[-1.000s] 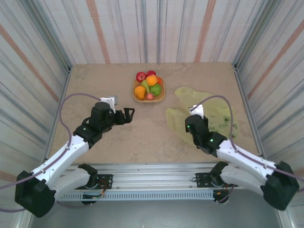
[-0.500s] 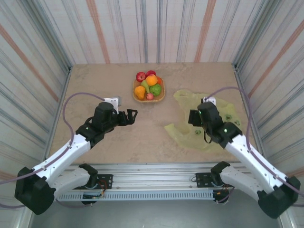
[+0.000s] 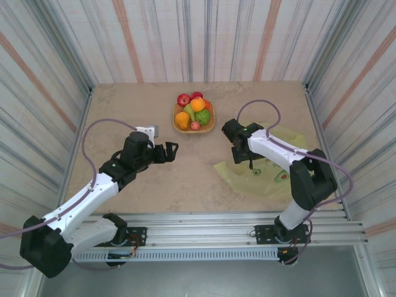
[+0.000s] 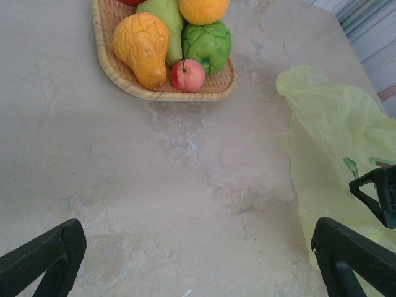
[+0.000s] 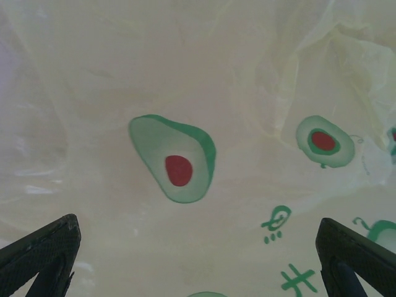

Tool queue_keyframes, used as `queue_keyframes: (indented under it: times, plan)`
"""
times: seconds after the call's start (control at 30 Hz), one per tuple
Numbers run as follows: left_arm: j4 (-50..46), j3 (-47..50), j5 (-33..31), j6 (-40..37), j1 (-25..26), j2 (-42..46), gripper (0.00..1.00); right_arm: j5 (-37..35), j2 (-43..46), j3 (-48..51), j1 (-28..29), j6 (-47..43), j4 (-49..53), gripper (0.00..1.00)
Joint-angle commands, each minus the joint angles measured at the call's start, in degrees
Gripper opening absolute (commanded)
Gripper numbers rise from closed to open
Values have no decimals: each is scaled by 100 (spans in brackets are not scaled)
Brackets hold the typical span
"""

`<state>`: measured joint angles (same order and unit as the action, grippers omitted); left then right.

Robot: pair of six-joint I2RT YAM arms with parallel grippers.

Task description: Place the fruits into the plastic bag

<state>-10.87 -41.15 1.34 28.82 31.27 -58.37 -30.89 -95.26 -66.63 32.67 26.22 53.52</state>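
Observation:
The fruits (image 3: 193, 113) are piled in a shallow woven tray (image 3: 211, 126) at the back middle: red apples, an orange, a green one, a yellow pear shape and a small pink one (image 4: 187, 75). The plastic bag (image 3: 272, 176), thin yellow-green with avocado prints (image 5: 176, 162), lies flat on the table at the right. My right gripper (image 3: 241, 153) hovers open over the bag's left part, its fingers (image 5: 40, 253) wide apart with only plastic below. My left gripper (image 3: 172, 150) stands open above bare table, left of the bag and in front of the tray, with nothing between its fingers (image 4: 43, 260).
Striped corrugated walls close the table (image 3: 124, 111) in on three sides. A metal rail (image 3: 198, 238) carrying both arm bases runs along the front. The right gripper's black finger (image 4: 378, 197) shows over the bag's edge (image 4: 309, 117) in the left wrist view.
My right gripper has opened and let go of the bag, and moved lower. The bag has settled lower and flatter. The left arm has barely moved.

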Motion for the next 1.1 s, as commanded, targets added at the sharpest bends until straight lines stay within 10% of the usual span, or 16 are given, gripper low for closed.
queue_keyframes:
  times: [0.0,0.3,0.7,0.97,1.07]
  plan:
    - [-84,-23,-189,-109,45,147,99,-554,-222,-136,-63,-82,605,87]
    - [-161,-38,-269,-140,39,193,99,-452,137,-249,-522,-564,434,0]
    - [-277,27,-475,-219,38,651,99,923,1520,-388,-577,-920,247,0]
    - [-169,-34,-244,-37,118,264,99,1314,1134,-161,-535,-908,-1015,89]
    - [-182,-38,-233,18,152,178,99,1292,587,-294,-582,-1141,-1622,99]
